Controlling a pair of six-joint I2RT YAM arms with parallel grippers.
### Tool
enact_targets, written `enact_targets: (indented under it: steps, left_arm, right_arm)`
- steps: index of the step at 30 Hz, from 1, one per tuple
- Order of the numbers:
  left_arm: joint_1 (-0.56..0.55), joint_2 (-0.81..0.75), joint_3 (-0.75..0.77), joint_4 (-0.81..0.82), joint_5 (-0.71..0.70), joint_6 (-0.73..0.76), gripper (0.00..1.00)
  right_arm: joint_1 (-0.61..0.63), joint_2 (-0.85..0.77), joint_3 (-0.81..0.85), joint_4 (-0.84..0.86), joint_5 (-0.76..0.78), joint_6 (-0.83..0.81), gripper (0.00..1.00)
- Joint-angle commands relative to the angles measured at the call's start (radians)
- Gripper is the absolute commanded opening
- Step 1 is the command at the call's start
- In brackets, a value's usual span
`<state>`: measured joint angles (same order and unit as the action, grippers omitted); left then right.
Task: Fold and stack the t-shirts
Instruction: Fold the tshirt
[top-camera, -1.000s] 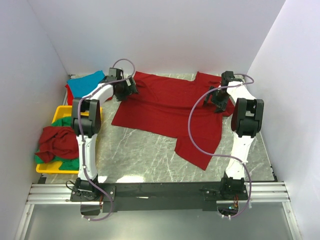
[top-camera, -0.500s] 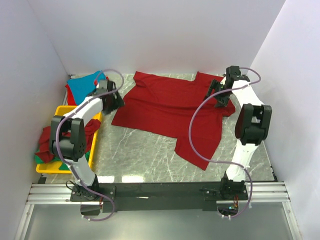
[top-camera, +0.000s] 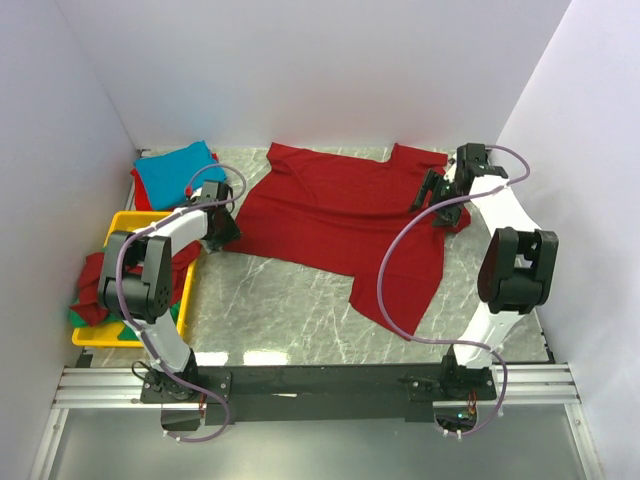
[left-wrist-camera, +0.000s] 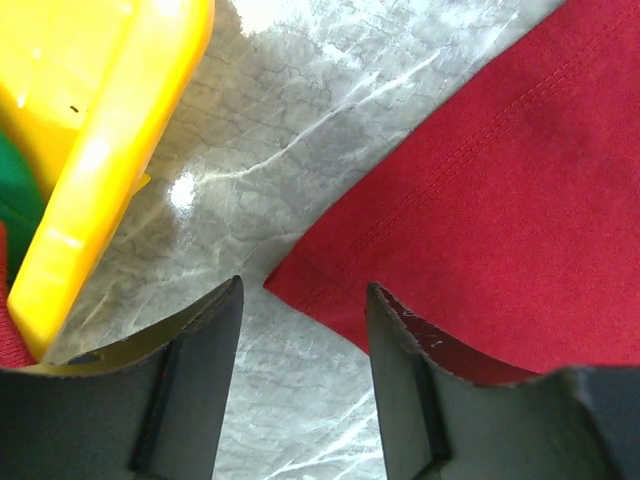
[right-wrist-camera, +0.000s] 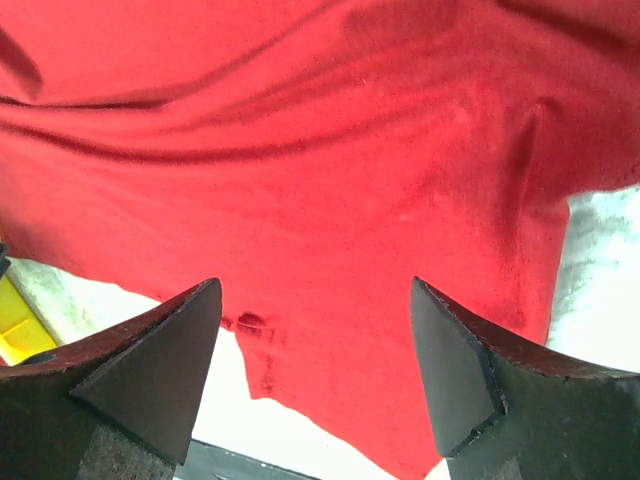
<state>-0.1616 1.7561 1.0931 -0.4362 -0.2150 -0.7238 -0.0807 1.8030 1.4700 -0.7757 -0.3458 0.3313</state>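
Note:
A dark red t-shirt (top-camera: 335, 215) lies spread flat on the marble table, one sleeve pointing toward the front. My left gripper (top-camera: 222, 226) is open and empty, low over the table at the shirt's left hem corner (left-wrist-camera: 290, 285); the corner lies between my jaws. My right gripper (top-camera: 432, 198) is open and empty, above the shirt's right side (right-wrist-camera: 330, 180). A folded turquoise t-shirt (top-camera: 178, 171) lies on a red one at the back left. A crumpled dark red shirt (top-camera: 95, 282) and a green shirt (top-camera: 82, 316) sit in the yellow tray.
The yellow tray (top-camera: 128, 221) stands at the left edge, its rim close to my left gripper (left-wrist-camera: 120, 150). White walls close in the back and both sides. Bare marble (top-camera: 290, 310) shows in front of the shirt.
My left gripper has moved from the shirt's back left corner toward the front, down to its left hem corner. My right gripper has risen. The shirt has not moved.

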Motion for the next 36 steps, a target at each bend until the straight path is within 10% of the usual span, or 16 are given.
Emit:
enact_targets:
  steps: [1,31,36]
  left_arm:
    - [-0.003,-0.021,-0.004,0.054,-0.014,-0.016,0.57]
    - [-0.001,0.043,-0.033,0.082,-0.026,-0.012,0.36]
    - [-0.001,0.056,-0.032,0.077,-0.009,-0.003,0.12]
  right_arm:
    - [0.007,-0.057,-0.033,0.035,-0.009,-0.008,0.82]
    - [0.007,-0.162,-0.2,0.072,0.018,0.032,0.82]
    - [0.007,-0.18,-0.2,0.061,0.024,0.037,0.82]
